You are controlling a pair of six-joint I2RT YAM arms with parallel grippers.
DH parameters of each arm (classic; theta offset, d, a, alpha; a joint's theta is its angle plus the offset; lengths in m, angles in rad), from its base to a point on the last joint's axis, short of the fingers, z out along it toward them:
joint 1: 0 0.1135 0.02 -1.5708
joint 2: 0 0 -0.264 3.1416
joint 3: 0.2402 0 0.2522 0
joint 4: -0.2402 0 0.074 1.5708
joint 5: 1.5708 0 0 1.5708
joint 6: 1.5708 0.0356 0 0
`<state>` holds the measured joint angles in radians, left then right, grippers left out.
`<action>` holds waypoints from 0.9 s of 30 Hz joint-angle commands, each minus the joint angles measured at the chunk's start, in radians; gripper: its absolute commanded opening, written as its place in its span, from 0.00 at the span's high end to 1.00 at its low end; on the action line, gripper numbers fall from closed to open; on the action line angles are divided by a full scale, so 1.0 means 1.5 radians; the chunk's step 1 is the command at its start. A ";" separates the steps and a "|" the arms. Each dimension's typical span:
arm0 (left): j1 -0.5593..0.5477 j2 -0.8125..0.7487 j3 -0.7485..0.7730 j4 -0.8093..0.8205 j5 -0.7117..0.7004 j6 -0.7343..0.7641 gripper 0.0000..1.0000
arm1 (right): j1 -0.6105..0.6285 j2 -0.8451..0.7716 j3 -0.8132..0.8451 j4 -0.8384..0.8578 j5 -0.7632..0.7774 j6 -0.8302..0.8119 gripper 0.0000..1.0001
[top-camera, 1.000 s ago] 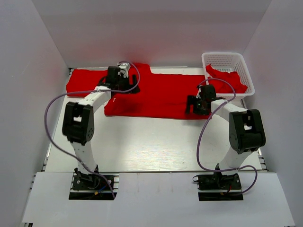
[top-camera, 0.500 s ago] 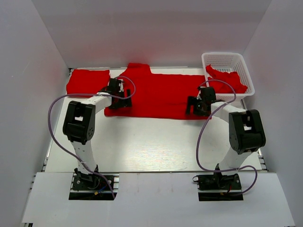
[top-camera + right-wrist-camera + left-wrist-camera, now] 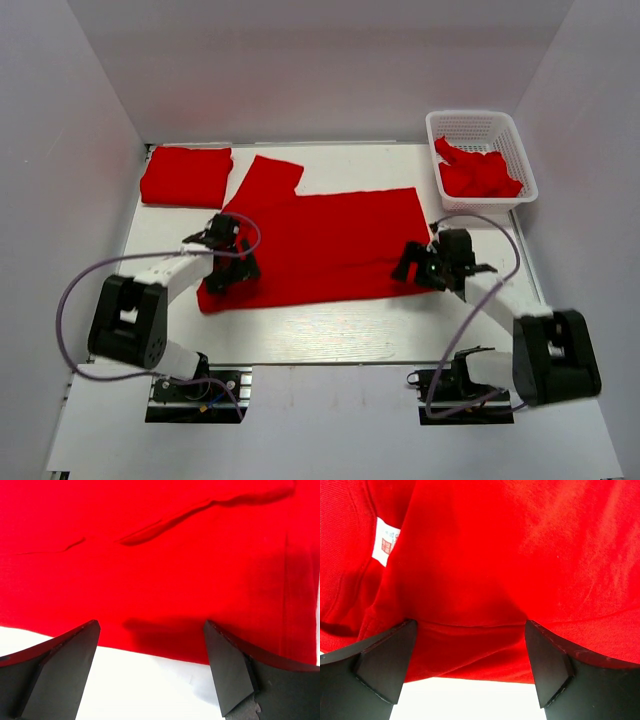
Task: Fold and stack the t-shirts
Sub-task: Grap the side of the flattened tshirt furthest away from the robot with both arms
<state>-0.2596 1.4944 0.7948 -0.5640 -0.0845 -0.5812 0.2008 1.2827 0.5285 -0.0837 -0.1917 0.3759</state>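
The left arm (image 3: 165,268) and right arm (image 3: 495,295) are built of white links joined by blocky black housings. A lilac cable (image 3: 60,310) is looped beside each, and the fingers (image 3: 385,662) are seen as matte black wedges.

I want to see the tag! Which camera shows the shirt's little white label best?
Left wrist view: the small white cloth label sits close up on the spread-out red t-shirt. Top and right wrist views show no label.

Spread t-shirt (image 3: 330,240) cut off in wrist views, label (image 3: 386,541) print unreadable, basket (image 3: 475,127) contents' count unclear.
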 commanded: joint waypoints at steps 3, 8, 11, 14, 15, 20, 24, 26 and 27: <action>-0.006 -0.123 -0.103 -0.223 0.097 -0.072 0.00 | 0.015 -0.136 -0.096 -0.199 -0.062 0.027 0.09; -0.006 -0.255 -0.031 -0.307 0.070 -0.089 0.00 | 0.021 -0.226 -0.079 -0.268 -0.084 0.023 0.09; -0.006 -0.275 0.055 -0.301 0.079 -0.045 0.00 | 0.022 -0.235 -0.005 -0.289 -0.072 0.001 0.09; -0.006 -0.263 0.129 -0.255 0.051 -0.024 0.00 | 0.021 -0.220 0.080 -0.298 -0.046 -0.023 0.09; -0.006 -0.251 0.164 -0.229 0.027 -0.014 0.00 | 0.018 -0.214 0.095 -0.293 -0.018 -0.028 0.09; 0.001 -0.094 0.271 -0.129 -0.010 0.064 0.00 | 0.018 -0.148 0.217 -0.221 0.055 -0.035 0.09; 0.010 0.106 0.456 -0.125 -0.087 0.113 0.00 | 0.017 -0.074 0.275 -0.176 0.096 -0.035 0.09; 0.017 0.188 0.529 -0.153 -0.124 0.113 0.00 | 0.016 -0.021 0.321 -0.168 0.112 -0.041 0.09; 0.017 0.264 0.607 -0.160 -0.125 0.125 0.00 | 0.018 -0.003 0.336 -0.166 0.111 -0.045 0.09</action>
<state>-0.2451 1.7432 1.5433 -0.7807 -0.1741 -0.4545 0.2295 1.2060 0.9627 -0.3920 -0.0799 0.3347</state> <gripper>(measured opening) 0.995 0.907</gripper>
